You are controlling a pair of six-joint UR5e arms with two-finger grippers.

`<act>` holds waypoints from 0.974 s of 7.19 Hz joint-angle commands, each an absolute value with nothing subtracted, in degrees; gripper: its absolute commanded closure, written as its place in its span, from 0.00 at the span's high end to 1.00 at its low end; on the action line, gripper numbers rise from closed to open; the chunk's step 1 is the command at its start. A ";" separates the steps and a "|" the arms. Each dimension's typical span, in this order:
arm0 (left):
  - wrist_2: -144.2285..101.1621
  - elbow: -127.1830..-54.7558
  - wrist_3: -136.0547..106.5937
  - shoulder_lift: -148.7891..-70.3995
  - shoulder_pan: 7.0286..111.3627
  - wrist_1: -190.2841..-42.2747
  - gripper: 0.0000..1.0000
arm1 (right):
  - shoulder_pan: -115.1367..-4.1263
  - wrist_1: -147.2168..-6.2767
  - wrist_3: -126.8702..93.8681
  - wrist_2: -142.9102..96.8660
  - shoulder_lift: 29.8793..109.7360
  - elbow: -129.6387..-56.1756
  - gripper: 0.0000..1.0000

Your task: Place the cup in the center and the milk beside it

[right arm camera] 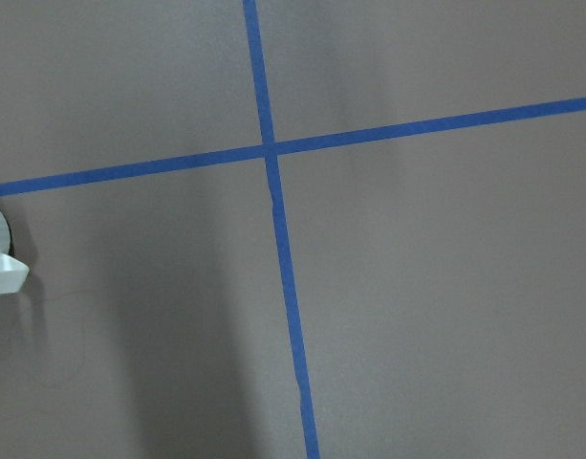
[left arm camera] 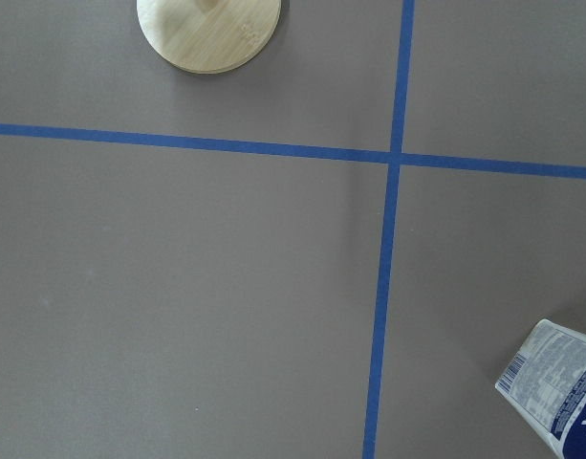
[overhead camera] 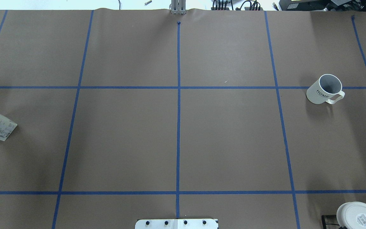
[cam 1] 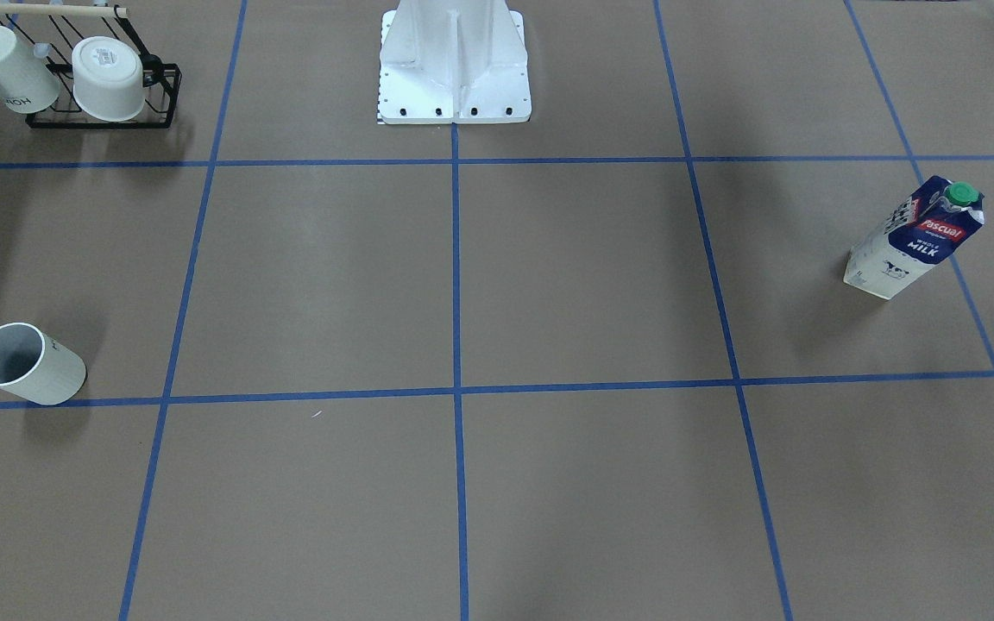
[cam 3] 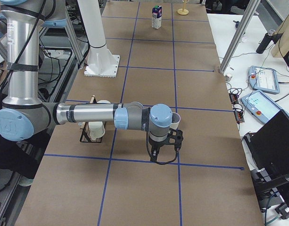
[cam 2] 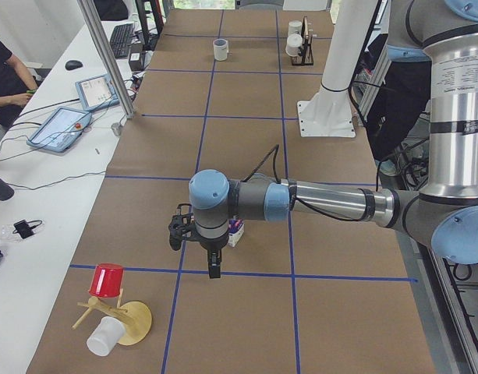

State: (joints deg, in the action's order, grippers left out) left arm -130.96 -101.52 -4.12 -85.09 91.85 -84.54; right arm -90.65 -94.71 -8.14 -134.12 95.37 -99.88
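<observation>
- Gripper state cannot be told for either arm: the left gripper (cam 2: 213,261) and the right gripper (cam 3: 153,154) show only in the side views. Each hangs above the counter (cam 1: 600,285) with nothing visibly held.
- Neither task thing is placed yet. The cup (overhead camera: 324,90) stands mouth up on the robot's right, well apart from the center (overhead camera: 179,87), which I take to be the crossing on the middle line farther from the robot's base. The milk (cam 1: 915,237) stands upright on the robot's left, about as far out.
- The step in hand looks like the reach for the cup. The right gripper is near it, so that arm should take it.
- Come down from above with the jaws straddling the cup wall, on the side away from the handle (overhead camera: 337,98), so the handle fouls neither finger.
- Lift clear of the counter before travelling, since dragging could tip the cup.
- Set the base squarely over the tape crossing and let go only once it rests flat.
- Keep away from the rack (cam 1: 165,108) of other mugs, which is nearer the robot's base on that side.
- The milk comes afterwards. It is tall and narrow and likely to topple, so grip across the body below the gable and set it just beside the cup.
</observation>
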 commanded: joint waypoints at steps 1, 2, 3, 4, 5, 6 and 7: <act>-130.96 -101.34 -4.22 -85.34 91.85 -84.46 0.99 | -90.62 -94.75 -8.17 -134.12 95.27 -100.11 1.00; -131.13 -101.86 -4.22 -85.34 91.85 -84.46 0.99 | -90.62 -94.57 -8.17 -134.21 95.27 -100.11 1.00; -131.13 -102.47 -4.31 -85.52 91.85 -84.55 0.99 | -90.62 -94.05 -8.17 -134.30 94.58 -100.19 1.00; -131.13 -102.48 -4.31 -85.69 91.76 -84.99 0.99 | -90.09 -93.43 -8.09 -133.86 91.70 -101.76 1.00; -131.13 -102.05 -4.57 -86.39 90.71 -88.38 0.99 | -88.26 -93.34 -8.43 -134.12 88.19 -102.30 1.00; -131.13 -101.43 -5.44 -87.01 90.27 -90.51 0.99 | -85.28 -93.08 -8.79 -134.03 87.72 -101.26 1.00; -131.05 -101.16 -7.10 -89.80 89.83 -90.61 0.99 | -83.86 -91.25 -8.96 -135.51 87.37 -101.77 1.00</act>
